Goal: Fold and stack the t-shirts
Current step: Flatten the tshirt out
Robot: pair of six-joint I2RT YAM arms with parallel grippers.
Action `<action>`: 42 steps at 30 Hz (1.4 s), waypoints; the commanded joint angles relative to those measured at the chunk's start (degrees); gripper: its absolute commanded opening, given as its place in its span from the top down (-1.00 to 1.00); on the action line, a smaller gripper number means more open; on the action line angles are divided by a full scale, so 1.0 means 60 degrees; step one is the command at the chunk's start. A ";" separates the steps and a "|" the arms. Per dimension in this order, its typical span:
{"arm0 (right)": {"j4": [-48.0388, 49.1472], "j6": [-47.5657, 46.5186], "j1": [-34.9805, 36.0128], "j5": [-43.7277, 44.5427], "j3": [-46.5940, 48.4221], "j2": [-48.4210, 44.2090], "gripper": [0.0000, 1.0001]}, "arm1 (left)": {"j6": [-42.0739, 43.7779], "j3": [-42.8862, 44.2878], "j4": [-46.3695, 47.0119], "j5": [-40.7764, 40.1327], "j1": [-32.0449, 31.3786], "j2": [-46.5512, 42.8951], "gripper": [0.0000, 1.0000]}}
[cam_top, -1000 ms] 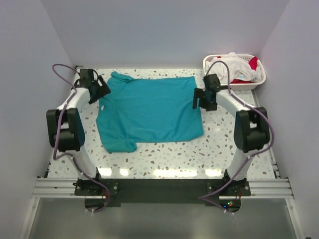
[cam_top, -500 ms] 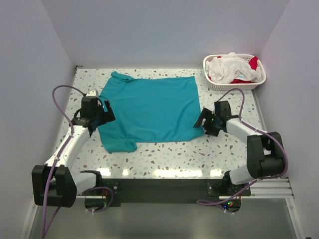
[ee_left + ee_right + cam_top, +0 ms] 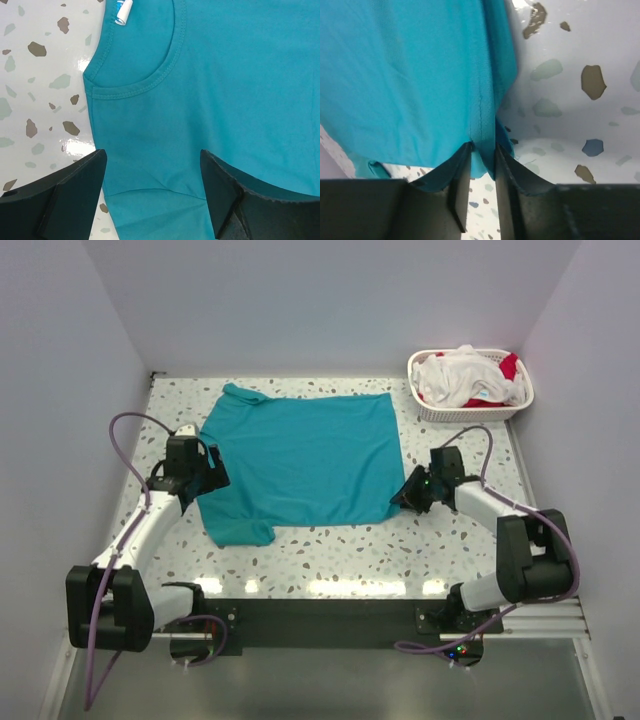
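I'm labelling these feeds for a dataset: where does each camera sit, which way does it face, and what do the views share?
Top external: fixed above and behind the bases, looking down at the table, teal t-shirt and basket; both arms show, left gripper and right gripper at the shirt's sides.
Left wrist: on the left arm, looking down at the neckline; its open fingers show.
Right wrist: on the right arm, facing the hem pinched between its fingers.
Shared: all three show the teal t-shirt and table.
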 commanded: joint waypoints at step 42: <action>-0.1132 -0.3566 0.5521 0.0969 0.2723 0.0728 0.03 | -0.1571 -0.0031 -0.1771 -0.1589 -0.0001 0.0281 -0.34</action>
